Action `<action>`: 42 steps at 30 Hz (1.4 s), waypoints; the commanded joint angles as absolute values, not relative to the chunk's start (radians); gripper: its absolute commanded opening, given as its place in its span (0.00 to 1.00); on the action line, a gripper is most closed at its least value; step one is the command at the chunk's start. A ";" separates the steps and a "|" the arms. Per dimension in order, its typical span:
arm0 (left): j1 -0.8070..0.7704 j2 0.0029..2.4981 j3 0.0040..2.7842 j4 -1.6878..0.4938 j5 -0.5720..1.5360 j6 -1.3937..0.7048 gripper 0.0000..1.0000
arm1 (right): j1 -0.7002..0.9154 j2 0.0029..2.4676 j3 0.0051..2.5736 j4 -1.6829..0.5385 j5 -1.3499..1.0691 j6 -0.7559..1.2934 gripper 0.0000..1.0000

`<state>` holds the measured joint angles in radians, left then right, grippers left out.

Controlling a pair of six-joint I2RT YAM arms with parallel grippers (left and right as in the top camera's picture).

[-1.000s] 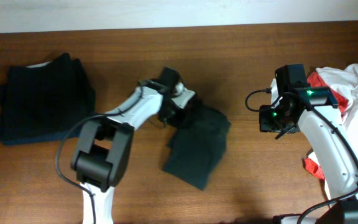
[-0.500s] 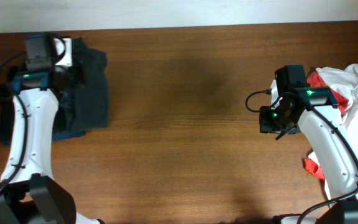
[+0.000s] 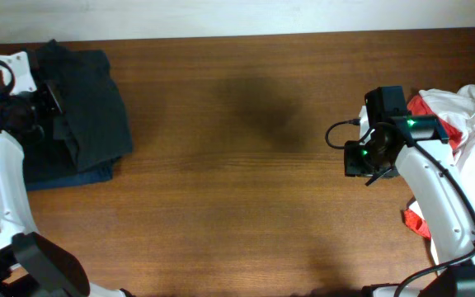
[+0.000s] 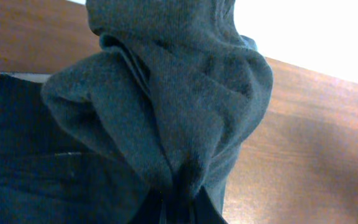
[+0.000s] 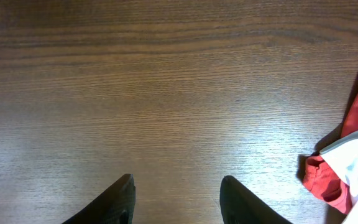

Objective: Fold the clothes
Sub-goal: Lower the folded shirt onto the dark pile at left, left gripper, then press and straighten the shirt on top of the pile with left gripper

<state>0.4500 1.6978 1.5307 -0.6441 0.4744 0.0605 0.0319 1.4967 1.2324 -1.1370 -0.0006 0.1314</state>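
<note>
While the charcoal garment [image 3: 93, 99] is pinched at one bunched edge by the left gripper [image 3: 54, 111], whose jaws are clamped tight on the fabric, it is held at the upper left of the overhead frame. There it is draped over a darker folded stack [image 3: 64, 173] that lies on the wooden table [image 3: 237, 181]. In the left wrist view the fabric is seen gathered into the fingers at the bottom centre and billowing away from them toward the top of the frame. From the fingers the garment extends toward the right of the overhead frame, and its long axis is judged to run from the upper edge toward the lower edge, roughly in line with the stack beneath. The left arm is plainly the nearer one. The right gripper [image 5: 178, 193] is found well apart at the right of the frame, its jaws parted around nothing, above bare wood just beside the white-and-red pile [image 3: 468, 115]. A release onto the stack is judged to be the coming move, and how squarely the garment lands is decided by that alignment.
</note>
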 commanded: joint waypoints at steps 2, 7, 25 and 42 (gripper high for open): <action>0.523 1.700 1.553 -0.597 0.527 0.076 0.00 | 0.026 1.480 1.249 -1.137 -0.002 0.131 0.48; 0.599 1.818 1.553 -0.504 0.526 0.076 0.00 | 0.026 1.480 1.249 -1.138 -0.003 0.131 0.48; 0.543 1.832 1.547 -0.734 0.670 0.011 0.99 | 0.026 1.481 1.249 -1.147 -0.002 0.131 0.49; 0.677 1.960 1.477 -0.727 0.899 0.053 0.99 | 0.026 1.481 1.249 -1.171 0.012 0.130 0.49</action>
